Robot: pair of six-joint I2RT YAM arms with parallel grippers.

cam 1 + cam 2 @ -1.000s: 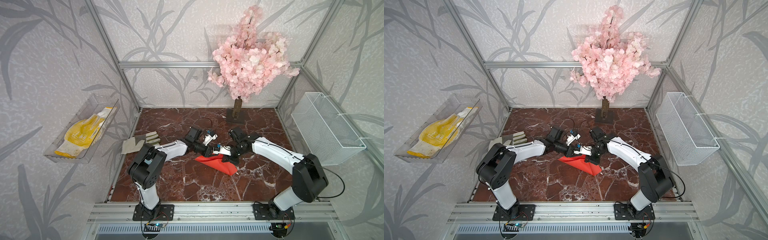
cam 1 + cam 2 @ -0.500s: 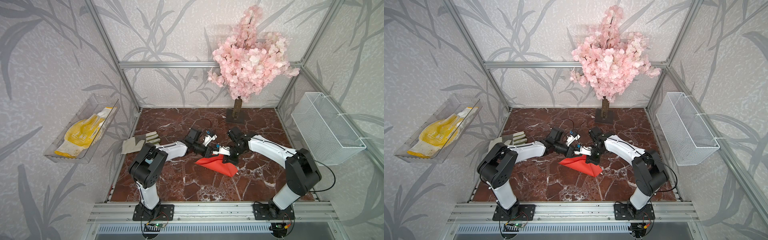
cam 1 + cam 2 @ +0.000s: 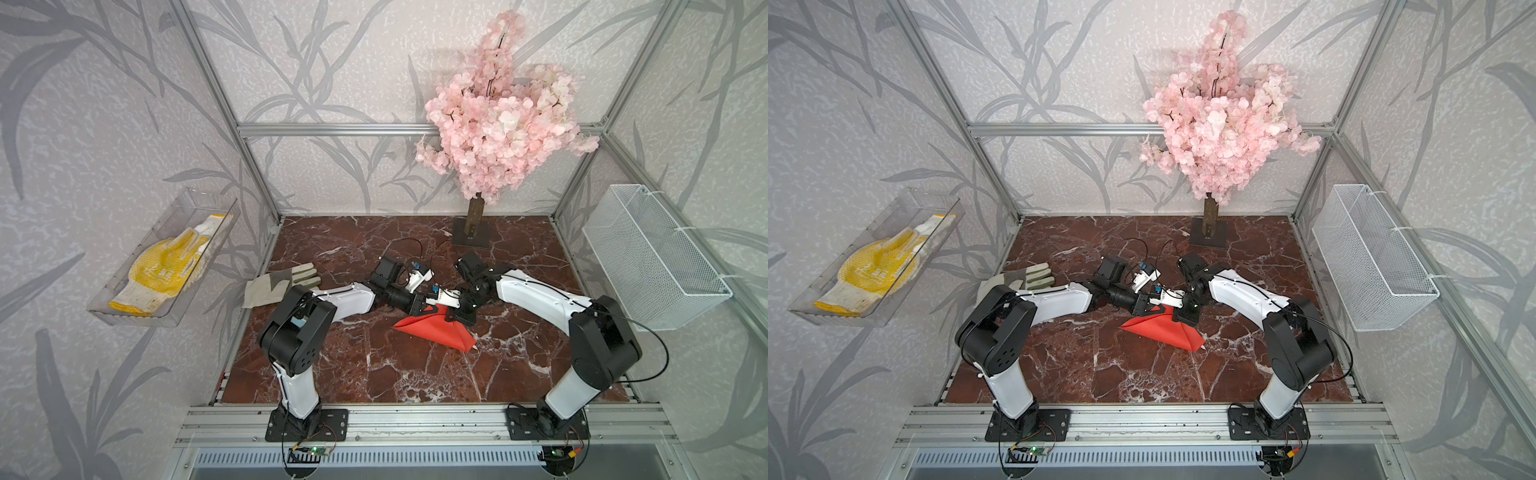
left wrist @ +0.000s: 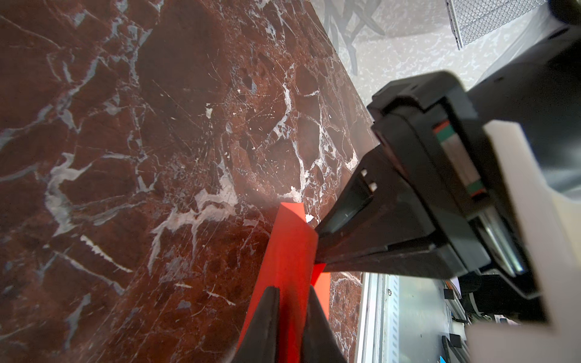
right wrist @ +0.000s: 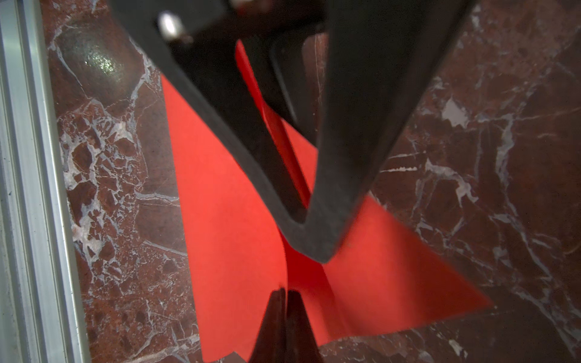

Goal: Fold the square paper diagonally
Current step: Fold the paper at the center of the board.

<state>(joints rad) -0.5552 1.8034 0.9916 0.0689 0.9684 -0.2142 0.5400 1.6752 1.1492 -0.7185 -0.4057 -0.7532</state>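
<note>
The square paper (image 3: 432, 332) sits about mid-table (image 3: 353, 374), a touch toward the right edge, doubled over into a loose triangle that isn't flat yet. Both arms meet at the same spot, the raised peak on the paper's back side, so the whole sheet lies toward the front edge from both. The right gripper (image 3: 451, 319) is clamped tight on that lifted edge. In its wrist view you can see the red layer curving up into the closed tips. The left gripper (image 4: 291, 290) is just beside it, jaws parted a little with the red ridge running between them, which reads to me as loose rather than a real pinch. Neither arm is really nearer, since they almost touch at the peak. The triangle's long side looks like the folded edge. It runs across the table, slanting from the left toward the front right corner, where its sharp tip points. My guess is the next move means pushing that peak down and frontward, square to the long side, to set the crease.
</note>
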